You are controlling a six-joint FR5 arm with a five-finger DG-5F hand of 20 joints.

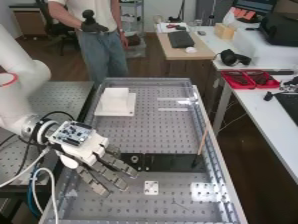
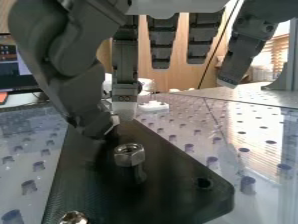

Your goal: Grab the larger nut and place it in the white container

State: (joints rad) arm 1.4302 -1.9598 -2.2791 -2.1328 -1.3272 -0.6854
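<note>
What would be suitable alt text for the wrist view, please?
A metal hex nut rests on a black plate, with a second shiny metal piece also on it. The robot hand hangs over the plate, fingers straight, thumb bent. Pale, perforated bench top flanks the plate.

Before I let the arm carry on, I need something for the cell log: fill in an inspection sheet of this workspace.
Surface: grey perforated benchtop, a flat black plate lying across it.
Job's things: silver hexagonal nut on the black plate; second shiny metal piece there, partly cut off, so sizes can't be compared; white box-shaped container farther along, contents unreadable.
Clutter: thin wooden stick with dark end, small white square plate.
Hand: dark grey fingers extended over the black plate, nothing seen held.
Cables: white and black ones around the arm's wrist.
Surroundings: red trays on a side table.
</note>
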